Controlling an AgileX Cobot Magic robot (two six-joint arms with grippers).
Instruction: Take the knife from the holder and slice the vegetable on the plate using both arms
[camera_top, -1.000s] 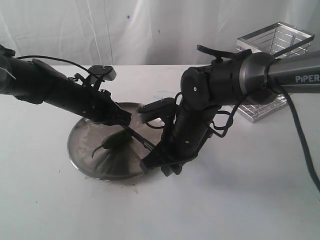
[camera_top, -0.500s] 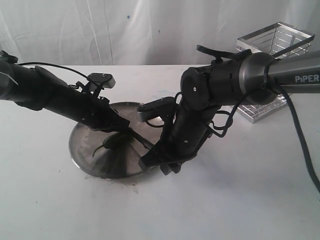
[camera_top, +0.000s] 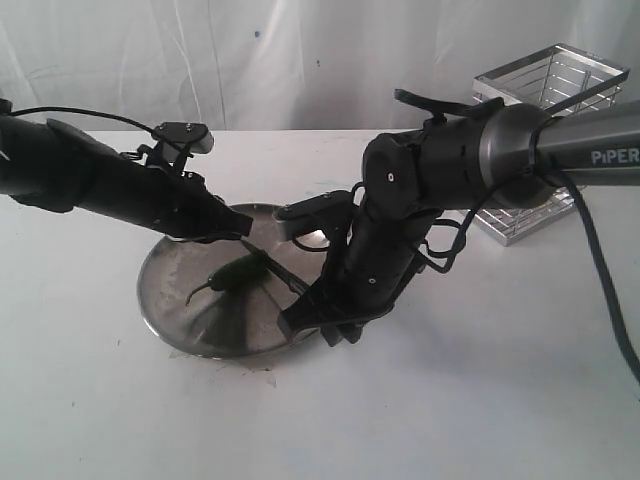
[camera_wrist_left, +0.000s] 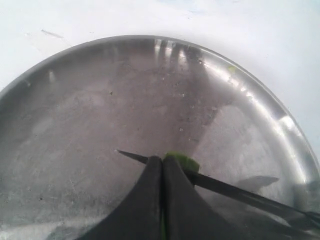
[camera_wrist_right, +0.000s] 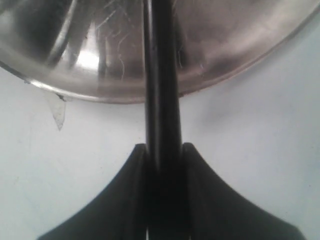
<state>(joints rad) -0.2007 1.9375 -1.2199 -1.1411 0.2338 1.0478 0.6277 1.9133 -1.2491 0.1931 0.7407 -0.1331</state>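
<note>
The dull steel plate (camera_top: 165, 305) lies mid-table with the dark green vegetable (camera_top: 236, 274) on it, its stem curling left. My left gripper (camera_top: 243, 237) is shut and hovers just above and behind the vegetable. In the left wrist view a green bit of vegetable (camera_wrist_left: 184, 161) peeks past the shut gripper (camera_wrist_left: 162, 159). My right gripper (camera_top: 300, 318) at the plate's near right rim is shut on the knife's black handle (camera_wrist_right: 161, 100). The thin blade (camera_top: 283, 279) reaches over the plate toward the vegetable. The knife (camera_wrist_left: 235, 192) crosses behind the left fingertips.
The chrome wire holder (camera_top: 590, 75) stands at the back right behind the right arm. A small clear scrap (camera_wrist_right: 59, 112) lies on the white table by the plate's rim (camera_wrist_right: 225, 55). A white backdrop hangs behind.
My left gripper dipped onto the vegetable half a second ago, then lifted and drew back to the left, leaving the vegetable uncovered. The right arm and knife barely moved.
</note>
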